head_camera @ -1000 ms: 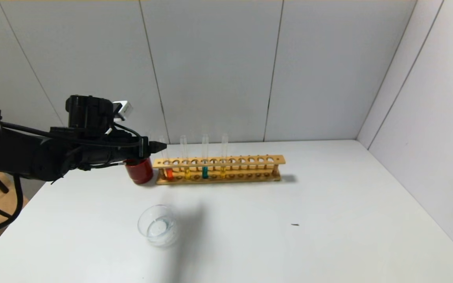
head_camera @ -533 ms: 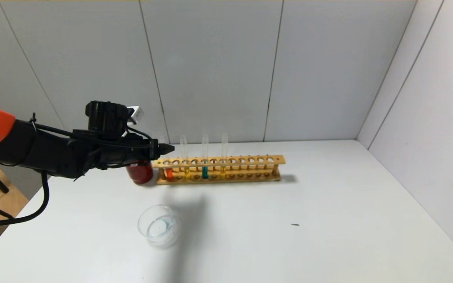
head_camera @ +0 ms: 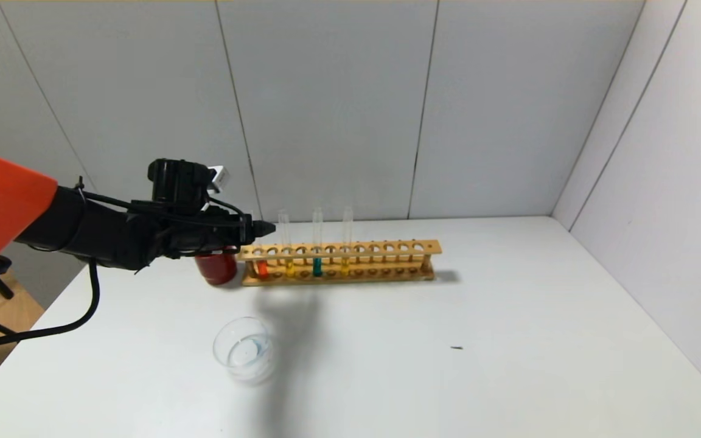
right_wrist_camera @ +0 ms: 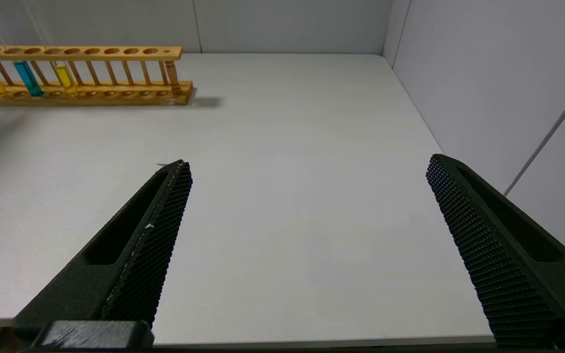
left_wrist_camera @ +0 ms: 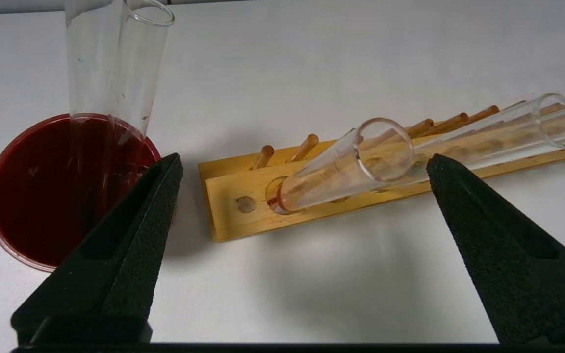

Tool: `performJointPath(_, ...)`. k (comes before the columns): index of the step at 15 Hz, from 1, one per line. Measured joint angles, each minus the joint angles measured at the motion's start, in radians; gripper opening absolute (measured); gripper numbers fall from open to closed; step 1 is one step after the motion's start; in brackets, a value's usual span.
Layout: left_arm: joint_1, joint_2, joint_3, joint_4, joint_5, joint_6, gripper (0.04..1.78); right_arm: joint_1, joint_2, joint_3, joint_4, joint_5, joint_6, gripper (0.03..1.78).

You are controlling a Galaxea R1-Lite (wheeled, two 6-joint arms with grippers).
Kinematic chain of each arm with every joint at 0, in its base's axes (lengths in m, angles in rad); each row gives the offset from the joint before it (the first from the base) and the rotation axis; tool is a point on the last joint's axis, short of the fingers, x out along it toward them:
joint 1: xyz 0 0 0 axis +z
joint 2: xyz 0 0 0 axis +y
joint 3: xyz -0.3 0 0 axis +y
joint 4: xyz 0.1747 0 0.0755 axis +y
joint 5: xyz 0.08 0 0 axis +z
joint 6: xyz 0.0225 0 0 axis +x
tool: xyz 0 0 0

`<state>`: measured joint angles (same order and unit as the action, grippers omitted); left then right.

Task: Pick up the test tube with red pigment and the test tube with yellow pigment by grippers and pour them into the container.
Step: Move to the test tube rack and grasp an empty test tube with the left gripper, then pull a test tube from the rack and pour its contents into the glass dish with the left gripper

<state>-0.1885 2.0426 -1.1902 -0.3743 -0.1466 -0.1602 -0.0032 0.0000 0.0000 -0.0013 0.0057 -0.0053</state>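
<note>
The test tube with red pigment (head_camera: 261,265) stands in the first hole at the left end of the wooden rack (head_camera: 387,248), near the middle of the head view. Its red liquid sits at the bottom. In the left wrist view the same tube's open mouth (left_wrist_camera: 383,149) shows in the middle of the frame, in the gap between the two black fingers, and neither finger touches it. A test tube with yellow pigment (head_camera: 289,266) stands just right of the red one, then a teal tube (head_camera: 317,265), then a second yellow tube (head_camera: 345,264). The left gripper (head_camera: 263,229) reaches in from the left of the frame to the top of the red tube. Its jaws are wide open and hold nothing. A dark red cup (head_camera: 215,269) sits on the tabletop (head_camera: 509,340) just left of the rack, partly hidden by the arm. In the left wrist view an empty clear tube (left_wrist_camera: 115,68) stands up out of that cup. The container (head_camera: 244,349), a low clear glass dish, sits nearer the bottom of the head view, well apart from the rack. The right gripper (right_wrist_camera: 307,171) shows only in its own wrist view, hanging over the bare right side of the tabletop with its jaws wide open and nothing in them.
</note>
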Motion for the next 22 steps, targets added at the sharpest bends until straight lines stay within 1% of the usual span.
performJointPath(2, -0.001, 0.024, -0.026, 0.000, 0.000, 0.000, 1.63, 0.000, 0.000, 0.000, 0.000, 0.000, 0.000, 1.75)
performJointPath(4, -0.001, 0.045, -0.045, 0.000, 0.000, 0.000, 1.43, 0.000, 0.000, 0.000, 0.000, 0.000, 0.000, 1.75)
performJointPath(6, -0.003, 0.058, -0.051, 0.000, 0.000, 0.000, 1.12, 0.000, 0.000, 0.000, 0.000, 0.000, 0.000, 1.75)
performJointPath(9, -0.007, 0.067, -0.054, -0.001, 0.000, 0.000, 0.56, 0.000, 0.000, 0.000, 0.000, 0.000, 0.000, 1.75)
performJointPath(10, -0.007, 0.067, -0.055, 0.000, 0.000, 0.001, 0.42, 0.000, 0.000, 0.000, 0.000, 0.000, 0.000, 1.75)
performJointPath(12, -0.007, 0.068, -0.056, -0.002, 0.002, 0.000, 0.32, 0.000, 0.000, 0.000, 0.000, 0.000, 0.000, 1.75)
performJointPath(18, -0.009, 0.051, -0.054, 0.002, 0.003, 0.004, 0.32, 0.000, 0.000, 0.000, 0.000, 0.000, 0.000, 1.75)
performJointPath(22, -0.008, -0.037, -0.054, 0.014, 0.012, 0.014, 0.32, 0.000, 0.000, 0.000, 0.000, 0.000, 0.000, 1.75)
